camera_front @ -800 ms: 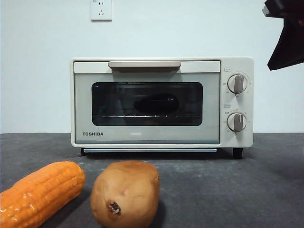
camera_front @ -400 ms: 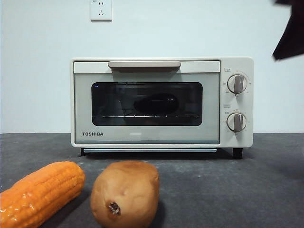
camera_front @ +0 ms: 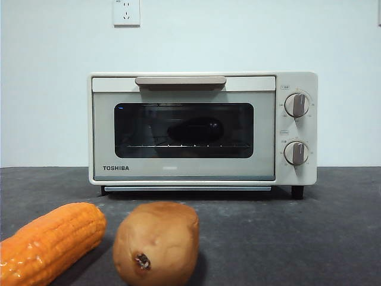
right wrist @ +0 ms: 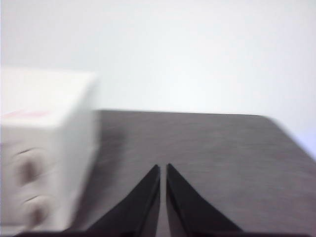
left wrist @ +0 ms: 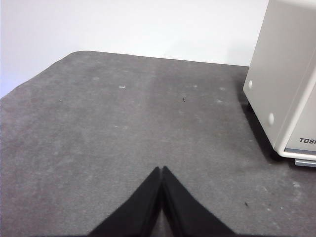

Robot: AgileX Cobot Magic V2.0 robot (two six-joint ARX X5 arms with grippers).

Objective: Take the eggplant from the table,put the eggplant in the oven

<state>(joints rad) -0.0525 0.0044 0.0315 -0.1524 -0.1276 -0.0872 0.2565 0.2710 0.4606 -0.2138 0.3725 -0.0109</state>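
Observation:
The eggplant (camera_front: 195,129) lies as a dark oval on the wire rack inside the cream Toshiba oven (camera_front: 202,128), seen through its glass window with the door closed. The oven stands on the dark grey table (camera_front: 286,238). My left gripper (left wrist: 161,170) is shut and empty above bare table beside the oven's side wall (left wrist: 284,84). My right gripper (right wrist: 163,168) is shut with nothing in it, off the oven's knob side (right wrist: 44,148); that picture is blurred. Neither gripper shows in the front view.
An orange corn cob (camera_front: 50,241) and a tan potato (camera_front: 156,243) lie on the table in front of the oven. A wall socket (camera_front: 126,12) sits on the white wall behind.
The black arm tip at the front view's top right corner has risen out of the picture. The oven, eggplant, corn and potato have not moved.

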